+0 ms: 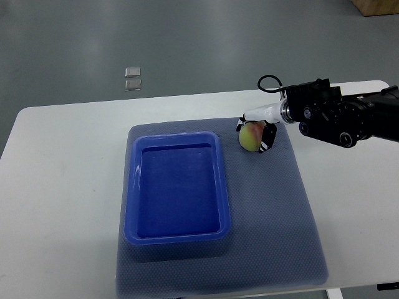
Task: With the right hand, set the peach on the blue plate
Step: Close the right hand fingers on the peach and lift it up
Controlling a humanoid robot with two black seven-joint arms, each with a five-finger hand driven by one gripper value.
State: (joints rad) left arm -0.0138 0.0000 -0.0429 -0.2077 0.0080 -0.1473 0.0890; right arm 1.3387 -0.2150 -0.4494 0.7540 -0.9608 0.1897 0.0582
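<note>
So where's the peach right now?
In the top view the peach sits on the grey mat, just right of the blue plate's far corner, with the right hand wrapped around it.

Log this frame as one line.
phase: grasp | right robot hand: closed on peach, on mat | blue plate: empty | left: out of view

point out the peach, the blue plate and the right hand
peach (pixel 250 137), top view, on its yellow-green front face
blue plate (pixel 177 237), top view, on the near rim
right hand (pixel 262 128), top view, on the middle of the hand, fingers curled around the peach
</note>
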